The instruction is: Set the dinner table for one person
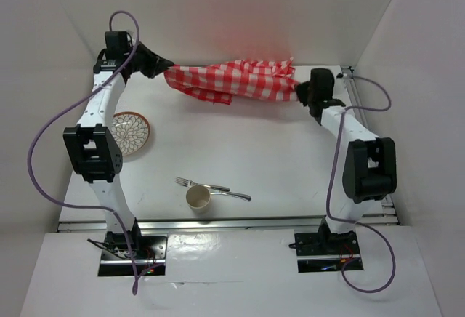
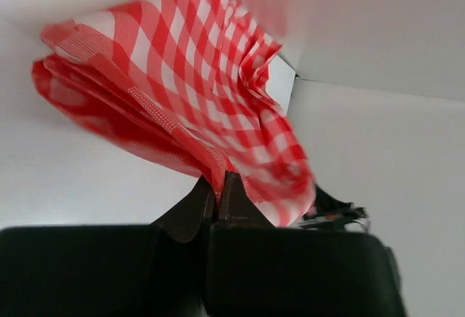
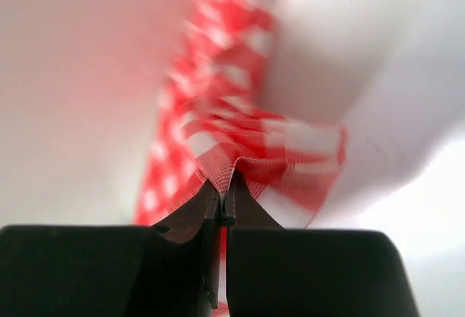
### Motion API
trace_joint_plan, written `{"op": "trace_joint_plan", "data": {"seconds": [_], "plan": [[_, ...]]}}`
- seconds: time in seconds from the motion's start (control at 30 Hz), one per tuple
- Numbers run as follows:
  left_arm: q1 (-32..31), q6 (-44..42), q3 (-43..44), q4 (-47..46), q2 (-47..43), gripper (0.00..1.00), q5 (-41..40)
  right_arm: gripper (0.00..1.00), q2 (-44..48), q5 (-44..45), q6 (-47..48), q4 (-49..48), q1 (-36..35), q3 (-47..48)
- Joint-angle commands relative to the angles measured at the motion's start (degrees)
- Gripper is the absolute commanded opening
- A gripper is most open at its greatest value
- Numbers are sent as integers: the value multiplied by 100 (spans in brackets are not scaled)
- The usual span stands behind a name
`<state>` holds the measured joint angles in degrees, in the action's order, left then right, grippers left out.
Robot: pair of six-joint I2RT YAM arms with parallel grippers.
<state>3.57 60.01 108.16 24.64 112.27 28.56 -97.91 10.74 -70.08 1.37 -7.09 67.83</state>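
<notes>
White walls on three sides of plain white bench. Across far end, red-and-white checked cloth, bunched, strung between left hand and right hand, each clamped tight on a cloth edge. Near front edge, fork just behind tan cup; patterned plate at left, partly under left arm.
</notes>
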Motion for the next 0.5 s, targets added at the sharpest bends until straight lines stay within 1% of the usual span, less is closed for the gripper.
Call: {"op": "trace_joint_plan", "data": {"seconds": [0.0,0.1,0.13,0.17,0.2,0.23,0.27,0.3,0.33,0.37,0.4,0.43,0.47], "plan": [[161,-498,671,348,-55,0,124,0,840,-255,1267,30,182,494],[161,-639,304,243,-547,0,124,0,1694,-327,1454,30,313,-128],[161,-744,-281,121,-731,0,220,0,1914,-397,1506,30,314,-347],[161,-806,-678,7,-1176,0,281,0,2133,-485,1567,170,314,-854],[161,-920,-1604,-203,-1425,0,282,0,2597,-485,1568,275,244,-1120],[161,-990,-2144,-380,-1688,0,282,0,2836,-424,1568,372,191,-1419],[161,-1078,-2663,-529,-1943,0,387,0,3082,-424,1498,469,139,-2066],[100,-1140,-3164,-600,-2415,0,388,0,3581,-424,1498,661,138,-2377],[100,-1219,-3631,-688,-2612,0,388,12,3821,-424,1419,811,138,-2658],[4,-1307,-4427,-776,-2753,0,309,34,4006,-580,1297,934,138,-3140],[-101,-1377,-4748,-855,-2859,0,308,55,4182,-704,1296,1179,138,-3327],[-163,-1378,-5047,-952,-2999,0,308,81,4436,-792,1243,1277,138,-3468],[-216,-1378,-5468,-953,-3000,0,308,88,4508,-1011,1243,1357,138,-3696]]}}
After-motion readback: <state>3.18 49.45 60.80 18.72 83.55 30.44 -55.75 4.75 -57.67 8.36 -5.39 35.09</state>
